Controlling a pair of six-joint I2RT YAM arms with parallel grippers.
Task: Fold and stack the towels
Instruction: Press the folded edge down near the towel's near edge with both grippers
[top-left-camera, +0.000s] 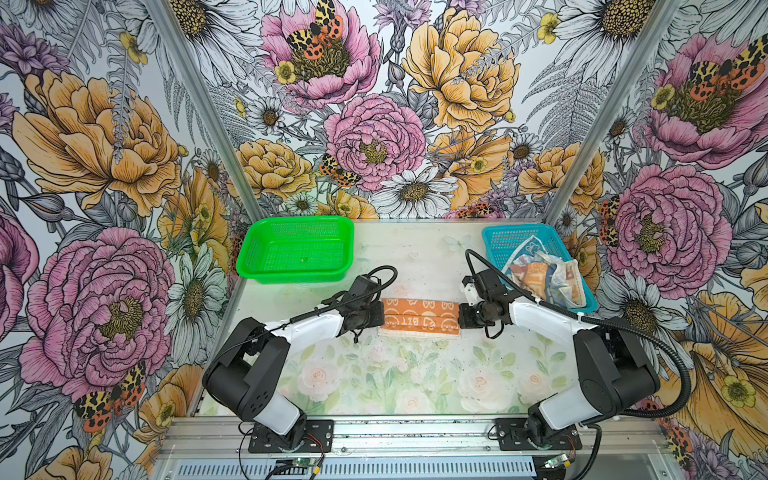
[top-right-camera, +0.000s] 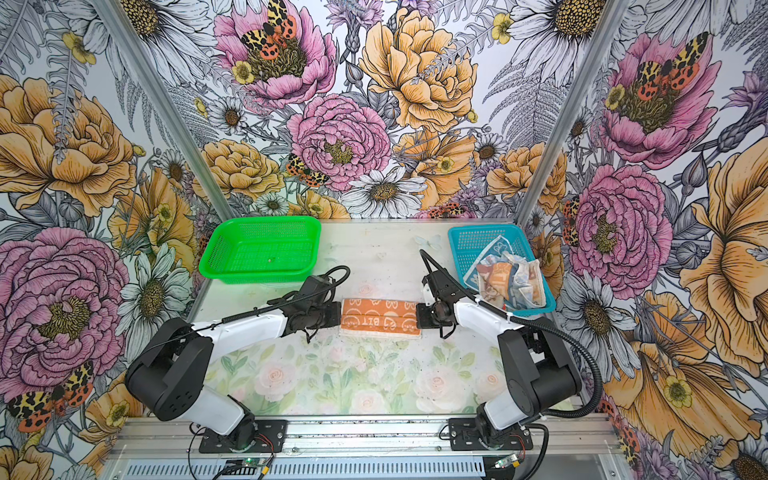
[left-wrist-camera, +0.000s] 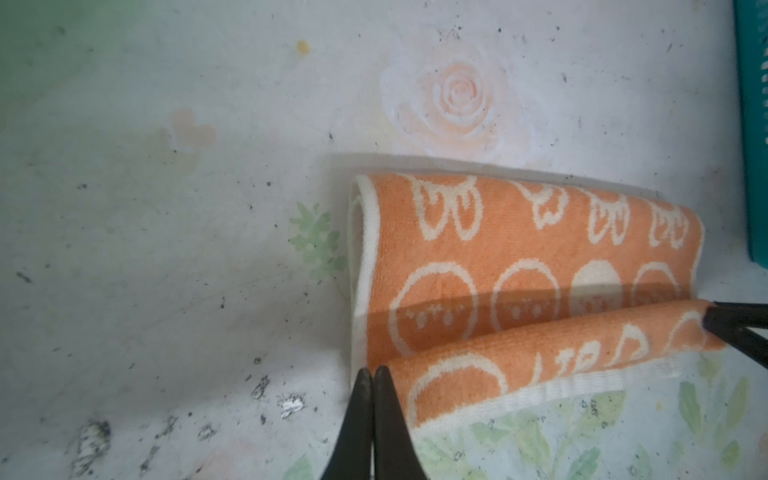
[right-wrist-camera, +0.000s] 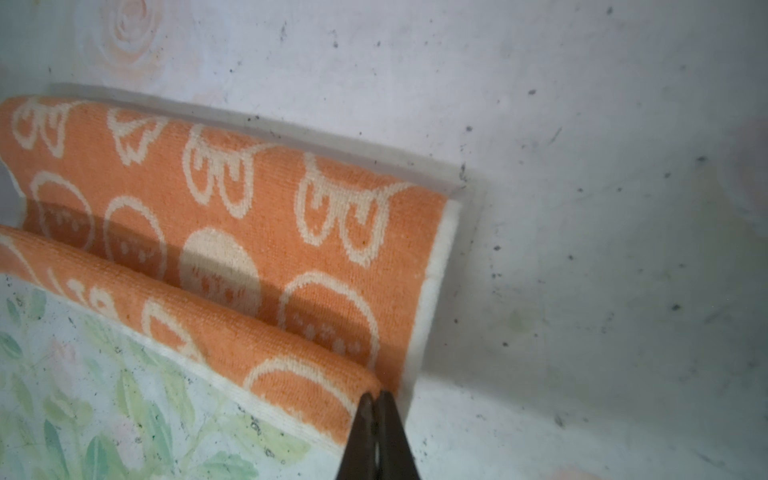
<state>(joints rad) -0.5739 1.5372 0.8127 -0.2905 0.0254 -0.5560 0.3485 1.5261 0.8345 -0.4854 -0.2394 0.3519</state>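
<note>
Though folded, orange towel (top-left-camera: 419, 311) between left pincer (left-wrist-camera: 372, 372) and right pincer (right-wrist-camera: 376, 397), each clenched on a corner.

The orange towel (left-wrist-camera: 498, 257) is made of looped terry cloth, matt and nubbly (cream at the hem). The green basket (top-left-camera: 297, 226) and blue basket (top-left-camera: 511, 241) are moulded in glossy perforated plastic. The table (top-left-camera: 415, 257) is covered by a smooth printed sheet, scuffed and speckled. The front rail (top-left-camera: 415, 434) is made of brushed metal.

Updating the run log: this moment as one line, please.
step: folding orange towel; left gripper: jaws shut on its near fold; right gripper: jaws shut on same fold; blue basket: crumpled towels; green basket: no towel
</note>
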